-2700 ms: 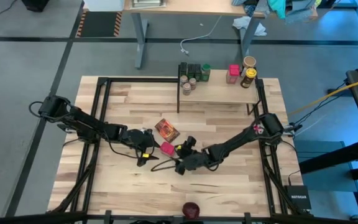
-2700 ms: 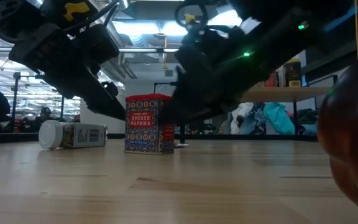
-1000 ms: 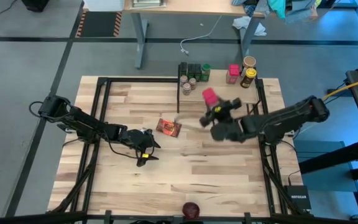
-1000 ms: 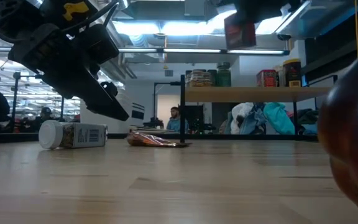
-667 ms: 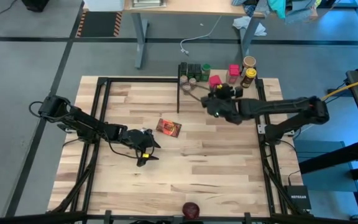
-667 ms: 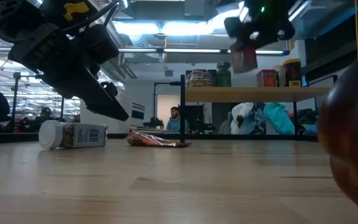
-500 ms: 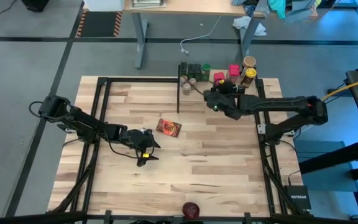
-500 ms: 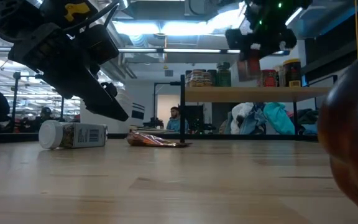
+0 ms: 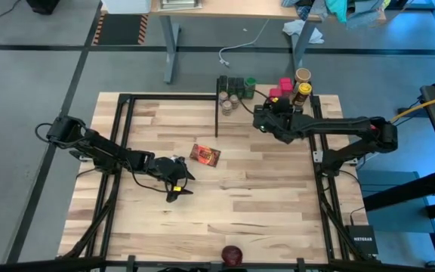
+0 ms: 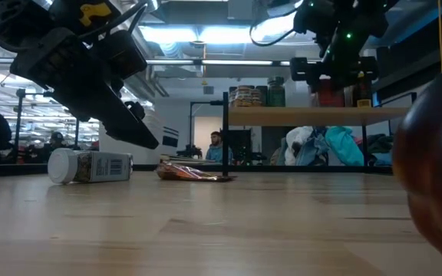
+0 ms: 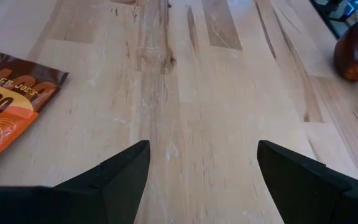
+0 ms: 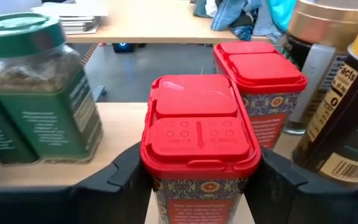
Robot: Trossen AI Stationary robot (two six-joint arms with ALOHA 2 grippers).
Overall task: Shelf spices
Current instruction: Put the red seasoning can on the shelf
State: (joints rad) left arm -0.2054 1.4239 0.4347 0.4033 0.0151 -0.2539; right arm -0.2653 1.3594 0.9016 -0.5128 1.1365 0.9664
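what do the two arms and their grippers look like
Both arms are dark, nearly black, jointed links with thin black cables alongside. The left gripper has a small yellow marking near the wrist; its fingers are flat, black and wedge-shaped. The right gripper has matching black fingers, and a green light glows on that arm.

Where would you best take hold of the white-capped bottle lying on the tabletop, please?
Grip the white-capped bottle across the middle of its round body, coming straight down from above. It lies on its side with cap and base at the ends, so only its curved flanks give a pincer two opposed faces.
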